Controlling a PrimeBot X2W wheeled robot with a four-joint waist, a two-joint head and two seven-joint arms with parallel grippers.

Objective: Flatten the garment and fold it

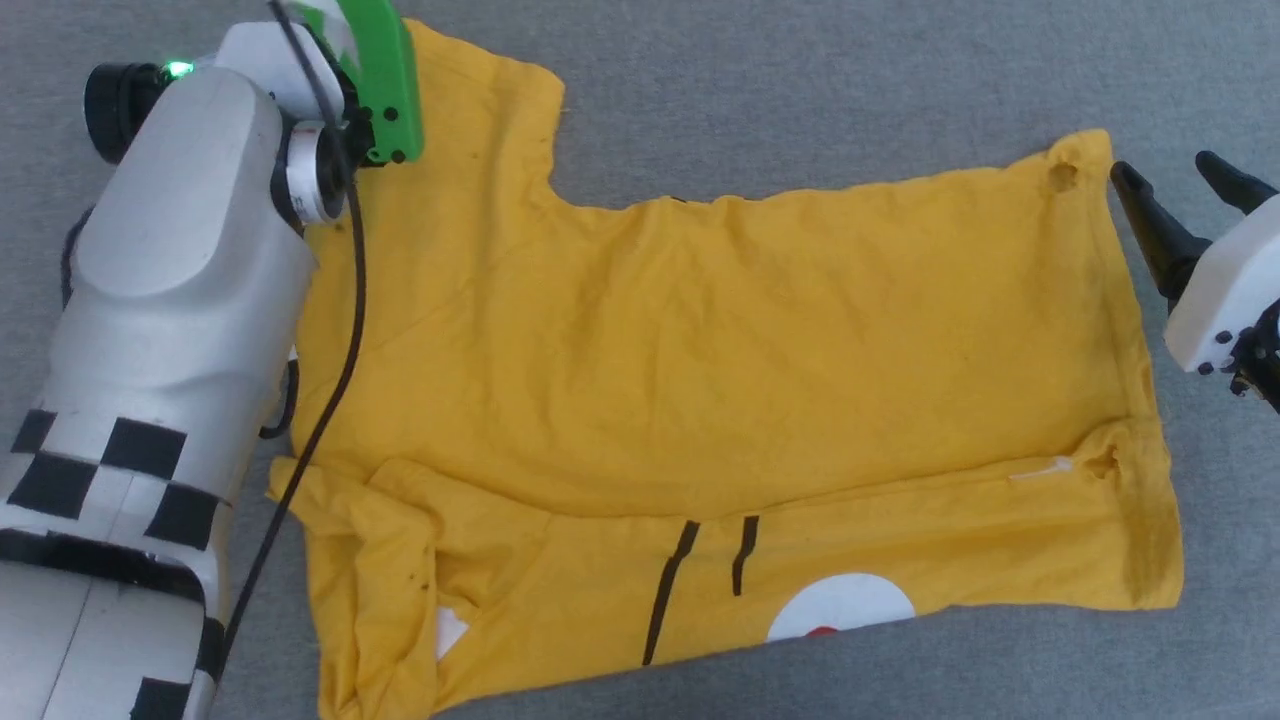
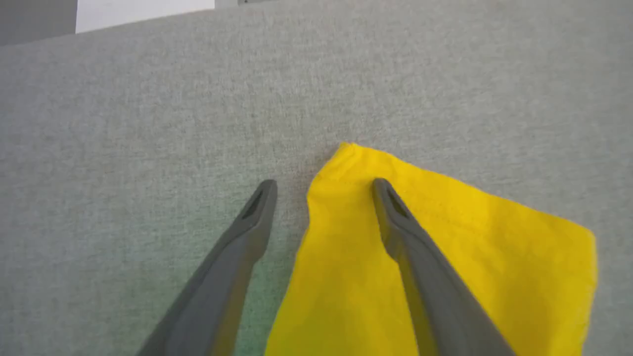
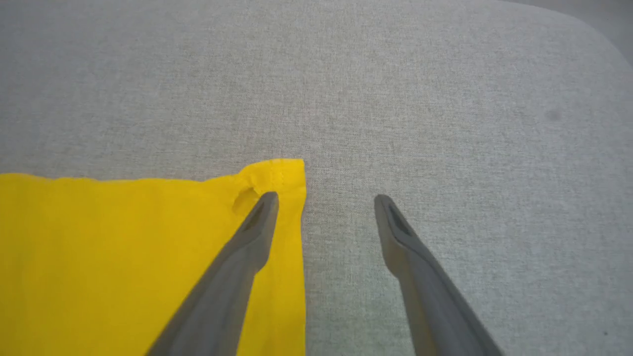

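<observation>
While the garment (image 1: 700, 350) is lying spread across the grey surface (image 1: 800, 70), the job is looking partly done, by my judgement. The main panel is lying fairly flat, and a plain layer is covering most of it, with the print (image 1: 840, 605) peeking out along the near edge as though one lengthwise fold is already in. What is remaining looks like this: the far sleeve (image 1: 480, 110) is sticking out past the body, the near-left end is bunching up in wrinkles, and the crosswise folds are not yet made.

The left gripper (image 2: 321, 185) is hanging over the far sleeve's tip, fingers spread wide, one finger crossing over the fabric and the other over bare surface; nothing is being held. The right gripper (image 3: 324, 198) is hovering at the far-right corner (image 3: 282, 173), fingers likewise apart, one finger over the cloth by a small pucker and the other over the surface. Whether any fingertip is touching the cloth is not showing.
</observation>
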